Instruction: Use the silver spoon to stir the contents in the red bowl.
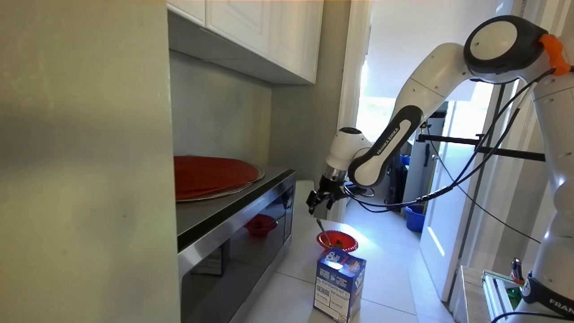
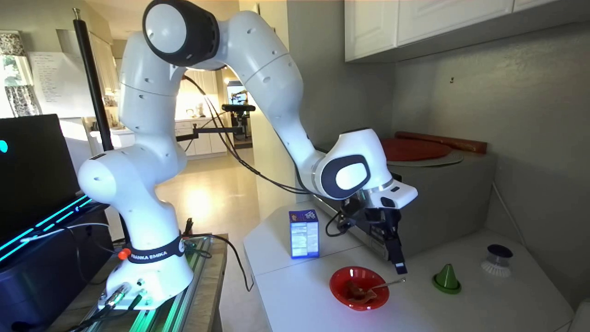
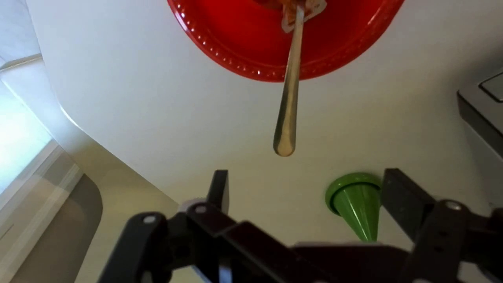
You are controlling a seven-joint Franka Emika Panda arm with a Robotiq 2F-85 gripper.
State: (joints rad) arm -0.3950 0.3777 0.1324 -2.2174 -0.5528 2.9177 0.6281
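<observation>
The small red bowl (image 1: 354,245) stands on the white counter and also shows in an exterior view (image 2: 340,277). In the wrist view the bowl (image 3: 232,35) is cut off by the top edge. Reddish-brown contents (image 2: 355,290) lie in it. The silver spoon (image 3: 290,94) leans in the bowl, its handle sticking out over the rim; it shows in both exterior views (image 1: 321,226) (image 2: 390,283). My gripper (image 3: 305,172) is open and empty, above the counter beyond the handle end. In an exterior view the gripper (image 1: 320,207) hangs above the spoon handle, apart from it.
A green cone (image 2: 446,279) stands on the counter near the gripper, also in the wrist view (image 3: 355,200). A white brush (image 2: 498,263) stands behind it. A blue-and-white carton (image 1: 336,280) stands by the bowl. A microwave (image 1: 242,242) bears a large flat red dish (image 1: 213,175).
</observation>
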